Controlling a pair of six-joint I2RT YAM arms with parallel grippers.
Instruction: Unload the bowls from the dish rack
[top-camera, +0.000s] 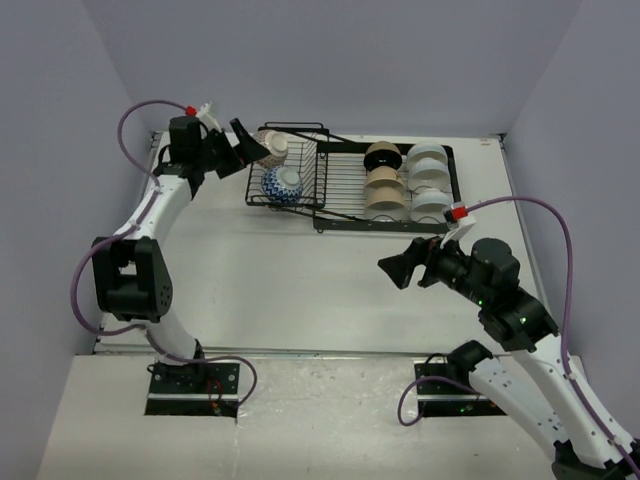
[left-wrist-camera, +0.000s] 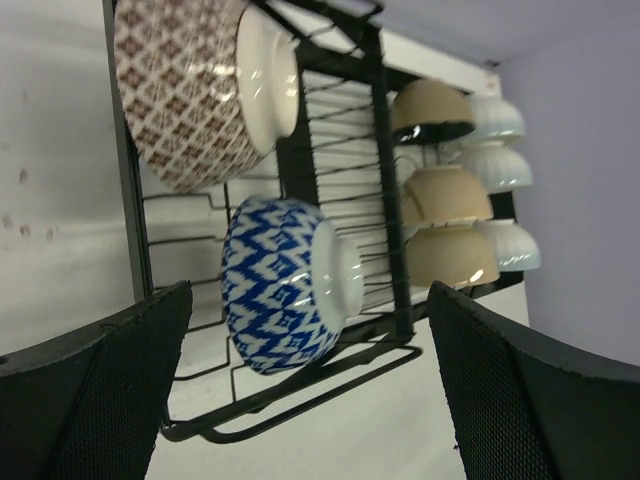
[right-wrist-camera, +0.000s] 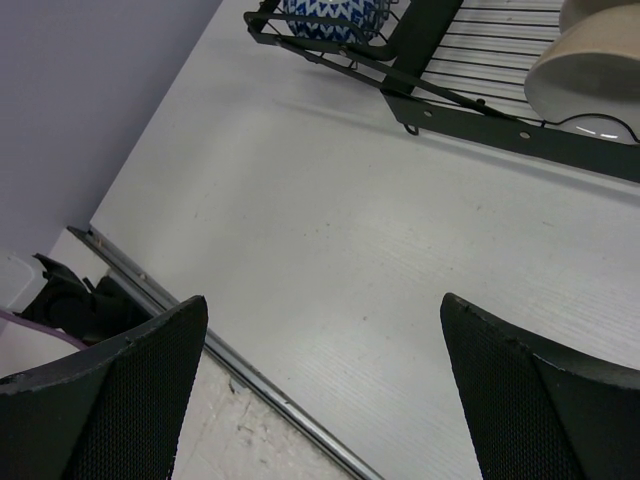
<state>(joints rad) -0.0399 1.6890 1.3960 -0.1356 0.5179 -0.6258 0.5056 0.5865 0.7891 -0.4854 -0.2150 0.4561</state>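
Note:
The black wire dish rack (top-camera: 345, 205) stands at the back of the table. Its raised left basket holds a brown net-patterned bowl (top-camera: 276, 148) and a blue net-patterned bowl (top-camera: 283, 184), both on edge. Its longer section carries a column of beige bowls (top-camera: 383, 182) and a column of white bowls (top-camera: 429, 180). My left gripper (top-camera: 243, 150) is open at the basket's left end, just short of the blue bowl (left-wrist-camera: 275, 300) and holding nothing. The brown bowl (left-wrist-camera: 185, 90) sits above it in the left wrist view. My right gripper (top-camera: 398, 265) hangs open and empty over bare table in front of the rack (right-wrist-camera: 470, 110).
Purple walls close in the table (top-camera: 300, 290) at the back and on both sides. A metal rail (right-wrist-camera: 250, 375) marks the table's near edge below my right gripper (right-wrist-camera: 325, 310). The blue bowl (right-wrist-camera: 330, 18) and a beige bowl (right-wrist-camera: 585, 70) show at the top of the right wrist view.

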